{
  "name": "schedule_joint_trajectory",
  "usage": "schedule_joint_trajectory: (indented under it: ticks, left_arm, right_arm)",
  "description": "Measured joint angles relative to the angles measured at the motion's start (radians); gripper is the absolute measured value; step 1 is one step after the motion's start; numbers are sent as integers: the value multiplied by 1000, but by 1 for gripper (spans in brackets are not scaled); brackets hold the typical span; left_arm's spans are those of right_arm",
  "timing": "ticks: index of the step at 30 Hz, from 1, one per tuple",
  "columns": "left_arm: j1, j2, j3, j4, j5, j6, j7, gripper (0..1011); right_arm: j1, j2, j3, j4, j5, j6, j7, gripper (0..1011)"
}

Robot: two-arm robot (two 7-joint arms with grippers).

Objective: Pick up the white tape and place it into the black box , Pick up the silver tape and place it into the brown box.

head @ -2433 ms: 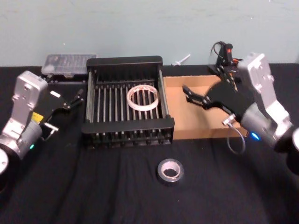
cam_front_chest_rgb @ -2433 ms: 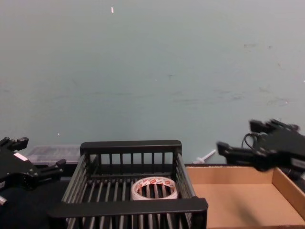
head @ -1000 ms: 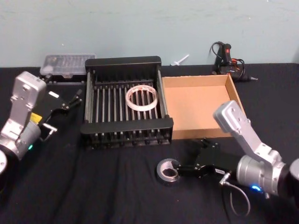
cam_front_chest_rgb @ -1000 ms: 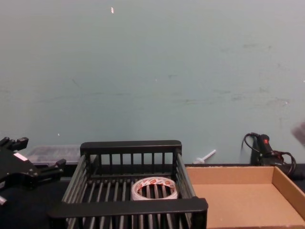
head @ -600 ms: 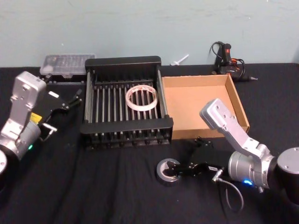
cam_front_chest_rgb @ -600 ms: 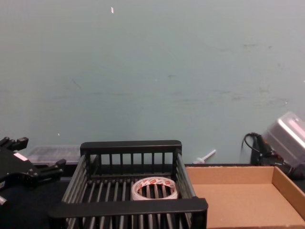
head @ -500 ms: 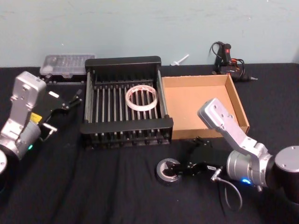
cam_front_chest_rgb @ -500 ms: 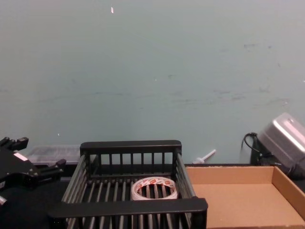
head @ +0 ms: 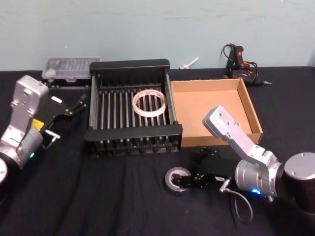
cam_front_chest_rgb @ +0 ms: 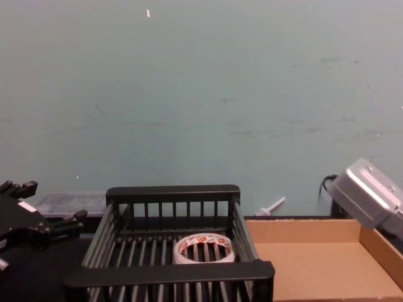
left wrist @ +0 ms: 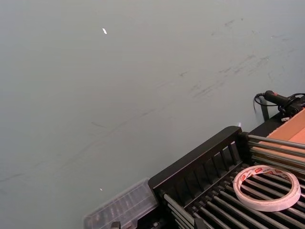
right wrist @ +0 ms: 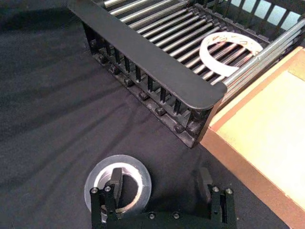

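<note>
Black fingers (right wrist: 115, 183) of your right gripper (right wrist: 161, 187) are spread wide, and one of them sits down inside the hole of the silver tape (right wrist: 117, 182) while the other stands clear of the roll on the bare black cloth (right wrist: 52, 124). So you straddle one wall of the roll, not yet pinching it. The roll lies flat on the cloth, in front of the black box (head: 132, 112) and near its front right corner.

I judge the main risk to be the close itself: the outer finger has a long way to travel, so it may shove the roll sideways along the cloth before both pads bite, and you could end up with a shallow, crooked hold. A flat roll gripped by one wall may also swing down as you lift, and then clip the near wall of the brown box (head: 214, 113) on the way in. That box stands just right of the black one, with nothing in it.

The white tape (head: 149, 103) already lies flat on the bars inside the black box, so that half looks done.

Your left gripper (head: 74, 105) waits off to the left of the black box, fingers parted, holding nothing.
</note>
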State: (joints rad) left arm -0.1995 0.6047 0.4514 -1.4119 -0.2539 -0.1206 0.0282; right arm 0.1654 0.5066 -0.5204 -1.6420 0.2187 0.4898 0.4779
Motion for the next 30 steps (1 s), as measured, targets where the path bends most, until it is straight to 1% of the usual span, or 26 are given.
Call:
schedule_joint_trajectory:
  ticks: [15, 21, 22, 24, 25, 27, 30]
  left_arm:
    - [0, 0, 0, 0, 0, 0, 0, 1001]
    - [0, 0, 0, 0, 0, 0, 0, 1001]
    - [0, 0, 0, 0, 0, 0, 0, 1001]
    - [0, 0, 0, 0, 0, 0, 0, 1001]
    - [0, 0, 0, 0, 0, 0, 0, 1001]
    - [0, 0, 0, 0, 0, 0, 0, 1001]
    - [0, 0, 0, 0, 0, 0, 0, 1001]
  right_arm:
    - [-1, 2, -2, 2, -3, 0, 0, 993]
    - [-1, 2, -2, 2, -3, -1, 0, 870]
    - [-1, 2, -2, 2, -3, -1, 0, 821]
    - [-1, 2, -2, 2, -3, -1, 0, 786]
    - [-1, 2, -1, 2, -3, -1, 0, 732]
    - [-1, 2, -1, 2, -3, -1, 0, 691]
    - [-1, 2, -1, 1, -3, -1, 0, 591]
